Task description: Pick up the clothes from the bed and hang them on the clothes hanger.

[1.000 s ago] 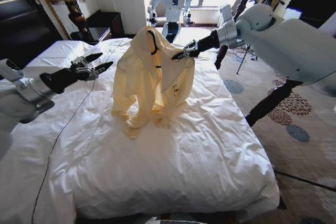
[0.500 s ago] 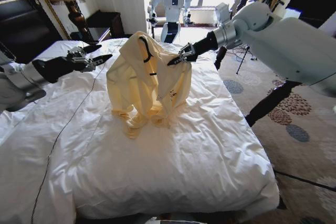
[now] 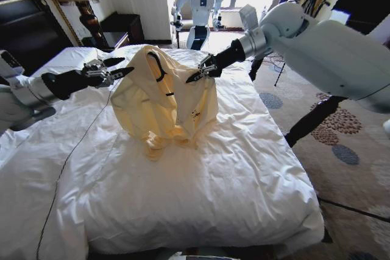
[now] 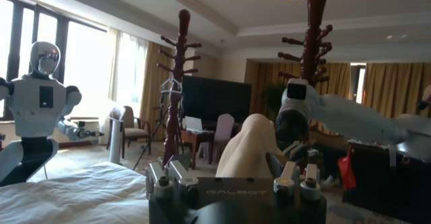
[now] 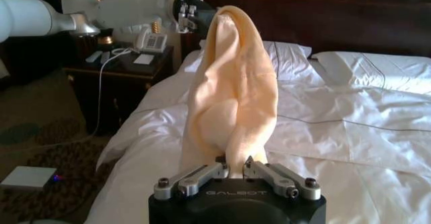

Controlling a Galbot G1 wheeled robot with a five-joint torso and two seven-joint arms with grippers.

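Keep right gripper (image 3: 194, 77) fingers pinched on the yellow shirt (image 3: 161, 98) shoulder — hem pooled mid-bed (image 3: 244, 168), dark trim inside collar; bring left gripper (image 3: 119, 72), fingers spread, to the other shoulder.

Both arms wear smooth, glossy white shells that swell thick toward the shoulder and narrow to a silver-grey ring at the wrist. Past each ring a matt black forearm section leads to the tool. The left gripper (image 3: 119, 68) and the right gripper (image 3: 196, 72) have slim dark fingers on metal linkages. Up close, each black gripper housing bears the embossed word GALBOT, with silver-grey finger links fastened by round bolts on top.
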